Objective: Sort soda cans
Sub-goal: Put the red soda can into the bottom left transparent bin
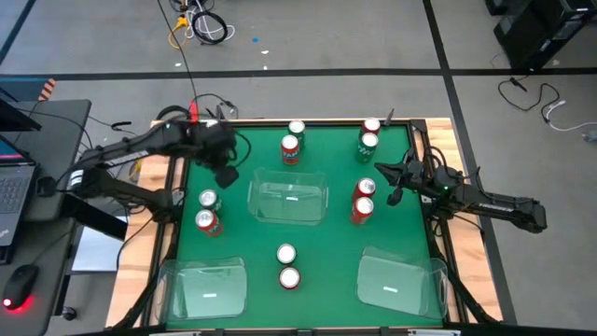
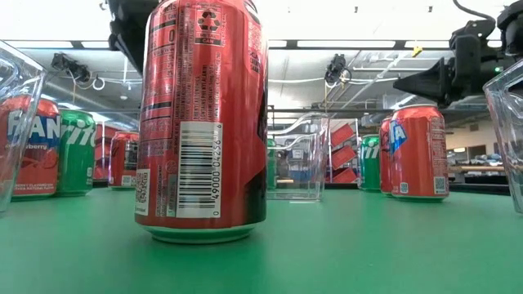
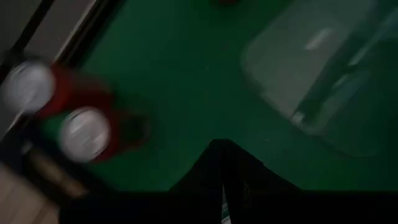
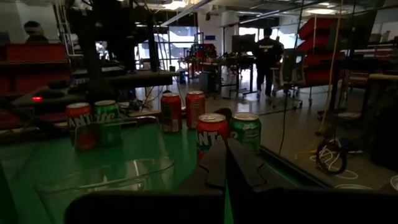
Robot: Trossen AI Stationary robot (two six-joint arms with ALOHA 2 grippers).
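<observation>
Soda cans stand upright in pairs on the green table: a left pair (image 1: 206,211), a far-centre pair (image 1: 293,140), a far-right pair (image 1: 369,136), a right pair (image 1: 364,200) and a near-centre pair (image 1: 287,266). The nearest red can (image 2: 200,122) fills the low view. My left gripper (image 1: 227,175) hovers shut above the table's far-left part, between the left pair (image 3: 84,130) and the centre bin (image 3: 323,74). My right gripper (image 1: 381,168) hovers shut, level, just beyond the right pair, pointing toward the table's left (image 4: 225,165).
Three clear plastic bins rest on the table: one in the centre (image 1: 289,198), one at the near-left corner (image 1: 205,287), one at the near-right corner (image 1: 401,280). Bare green surface lies between the can pairs. People stand in the room beyond (image 4: 268,50).
</observation>
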